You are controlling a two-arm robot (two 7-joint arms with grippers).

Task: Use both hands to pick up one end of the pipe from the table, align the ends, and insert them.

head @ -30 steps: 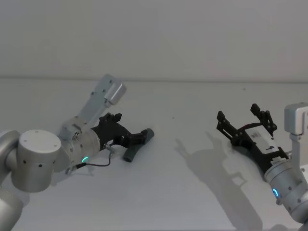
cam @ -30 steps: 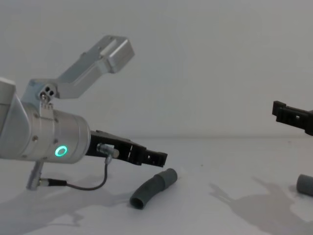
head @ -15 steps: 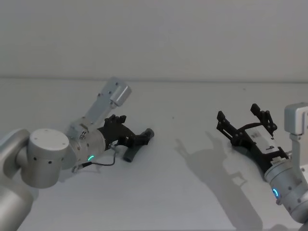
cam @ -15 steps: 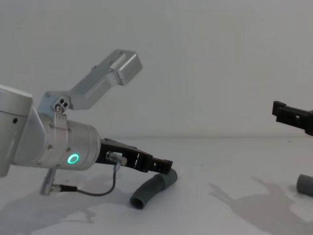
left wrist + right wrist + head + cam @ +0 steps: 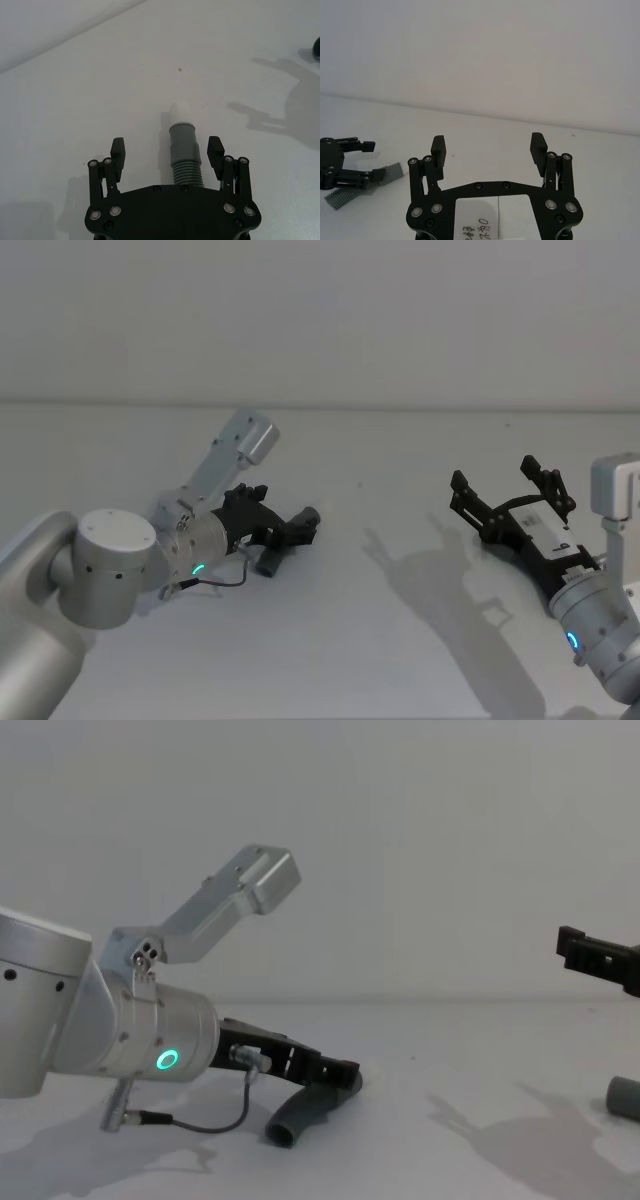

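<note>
- Left black plastic parallel-jaw gripper (image 5: 166,147) sits low over the plain white-grey table (image 5: 350,640). Its jaws are spread wide and straddle the curved dark grey ribbed hose piece (image 5: 186,167), with each finger (image 5: 118,150) clear of it on either side. The biggest risk I see is closing off-centre: one finger would meet the hose first and push or roll it out of the grasp.
- Right black parallel-jaw gripper (image 5: 488,142) hangs above the table on the robot's right side, well apart from the left one, with its jaws spread and nothing in them. Below it, in the chest view, a short grey stub of hose (image 5: 625,1098) lies on the table, and I take it for the second piece. I cannot tell which way its end faces, so a descent from here could land on the wrong part or miss it.
- I expect the curved hose to sag or swing at its free end once it is lifted, because it bends. That would throw off the alignment.
- Between the left fingertips lies the narrower smooth grey cuff (image 5: 182,137). A clamp on that smooth surface may slip, and a clamp on the ribs behind it may let the hose flex.
- Beyond the fingertips juts the short white tip (image 5: 181,110). If I grip too far forward, the fingers could block it from entering the socket.
</note>
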